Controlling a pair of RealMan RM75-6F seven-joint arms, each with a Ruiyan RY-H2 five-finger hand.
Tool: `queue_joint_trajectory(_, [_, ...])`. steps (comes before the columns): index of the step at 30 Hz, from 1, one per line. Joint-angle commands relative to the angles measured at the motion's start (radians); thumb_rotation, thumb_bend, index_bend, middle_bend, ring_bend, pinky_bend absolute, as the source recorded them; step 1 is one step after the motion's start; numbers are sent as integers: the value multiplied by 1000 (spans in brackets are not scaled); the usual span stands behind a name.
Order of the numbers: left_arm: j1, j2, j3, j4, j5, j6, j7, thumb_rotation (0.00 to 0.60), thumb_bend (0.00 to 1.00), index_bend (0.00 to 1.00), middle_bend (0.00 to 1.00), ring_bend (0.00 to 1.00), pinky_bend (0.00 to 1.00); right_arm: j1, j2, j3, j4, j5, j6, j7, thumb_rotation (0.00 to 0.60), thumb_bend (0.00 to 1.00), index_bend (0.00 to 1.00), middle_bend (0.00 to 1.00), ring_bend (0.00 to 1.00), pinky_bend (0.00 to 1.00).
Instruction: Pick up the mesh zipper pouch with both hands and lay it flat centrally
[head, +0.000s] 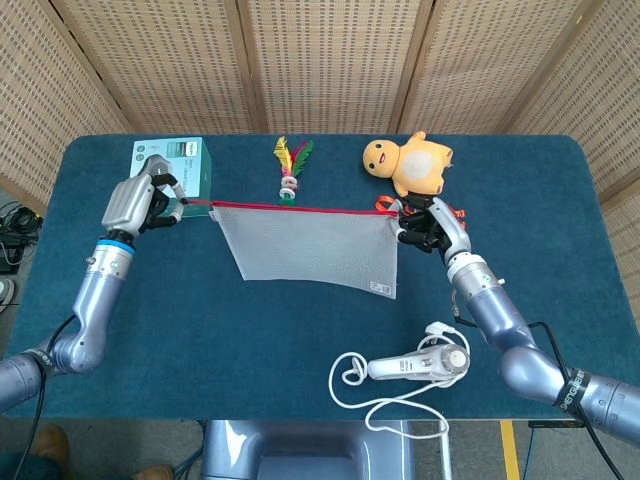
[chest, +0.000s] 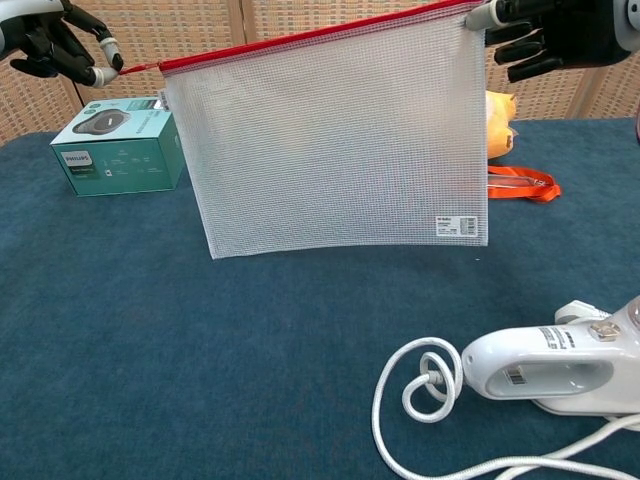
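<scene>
Left hand (head: 140, 203) pinches red zipper end of mesh zipper pouch (head: 312, 253); right hand (head: 428, 225) pinches opposite top corner. Pouch hangs taut between hands, clear of blue table (head: 250, 340), bottom edge free, over table middle.

Step in hand, by judgement: lowering to lay flat. Keep both pinches level, keep zipper edge taut, let bottom edge touch first, then draw top edge away from it so mesh spreads without fold. Stay clear of feather shuttlecock (head: 291, 168) behind, white handheld appliance (head: 420, 364) and its cord in front.

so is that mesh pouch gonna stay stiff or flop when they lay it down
Probably floppy: the mesh pouch hangs like a sheet from its red zipper edge, pinched by the left hand and right hand. Its bottom edge bows slightly. It looks light, so it may crease on landing.
</scene>
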Motion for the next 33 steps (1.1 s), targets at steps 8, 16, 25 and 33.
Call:
queue_joint_trajectory(8, [8, 13, 3, -14, 73, 32, -26, 600, 0, 0, 974, 965, 1000, 9, 0, -49, 30, -54, 43, -80, 600, 2, 0, 912, 894, 1000])
queue_joint_trajectory(16, [49, 69, 7, -83, 149, 107, -42, 600, 0, 0, 938, 929, 993, -47, 29, -92, -2, -168, 131, -133, 600, 0, 4, 909, 893, 1000])
queue_joint_trajectory(25, [209, 209, 122, -237, 322, 314, 68, 600, 0, 0, 155, 136, 245, -232, 82, -275, 59, -689, 381, -272, 600, 0, 137, 453, 443, 610])
queue_joint_trajectory(33, [440, 271, 275, -384, 419, 582, 235, 600, 0, 0, 0, 0, 0, -403, 95, -437, 158, -973, 658, -469, 600, 0, 108, 25, 0, 0])
